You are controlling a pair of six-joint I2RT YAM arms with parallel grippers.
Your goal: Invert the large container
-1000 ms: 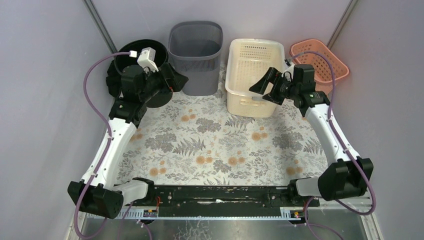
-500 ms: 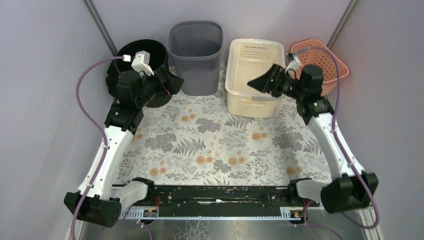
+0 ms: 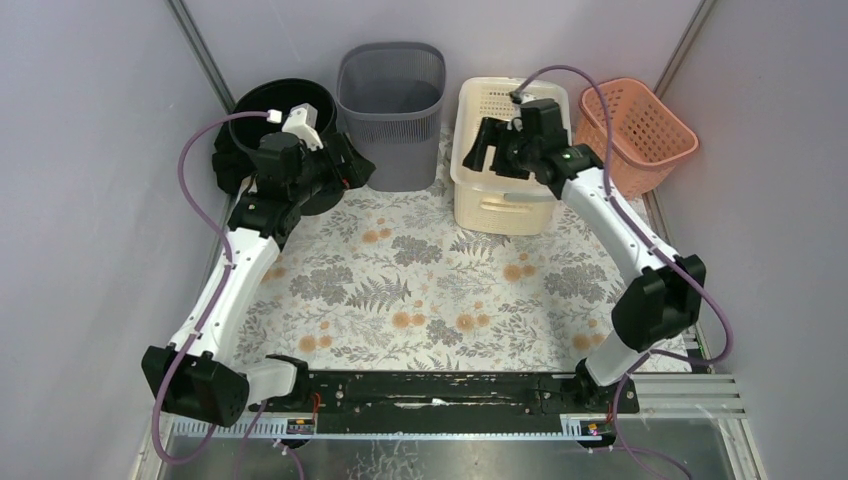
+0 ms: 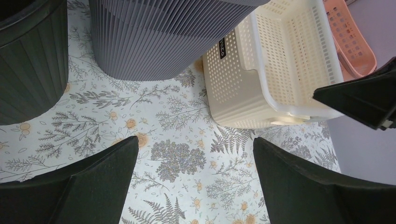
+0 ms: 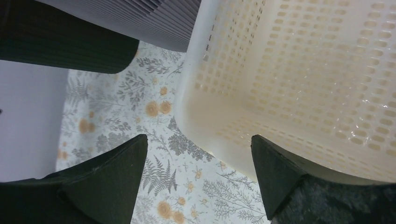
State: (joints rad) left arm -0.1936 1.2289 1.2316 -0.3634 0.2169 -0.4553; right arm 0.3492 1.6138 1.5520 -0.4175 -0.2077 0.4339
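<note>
The large cream perforated basket [image 3: 500,205] stands upright at the back, right of centre; it also shows in the left wrist view [image 4: 275,70] and the right wrist view [image 5: 303,70]. My right gripper [image 3: 483,152] is open and empty above the basket's left rim; in its wrist view [image 5: 199,139] one finger is over the mat and the other over the basket's near-left corner. My left gripper [image 3: 352,165] is open and empty, hovering between the black bucket and the grey bin; below it [image 4: 195,142] is bare mat.
A grey ribbed bin [image 3: 392,100] stands left of the cream basket, a black round bucket [image 3: 270,105] at the far left, and a pink basket [image 3: 640,120] at the far right. The flowered mat [image 3: 430,290] covers the table. Walls close in on both sides.
My right arm has swung left, from the cream basket's right side across it to its left rim. My left gripper has moved slightly down.
</note>
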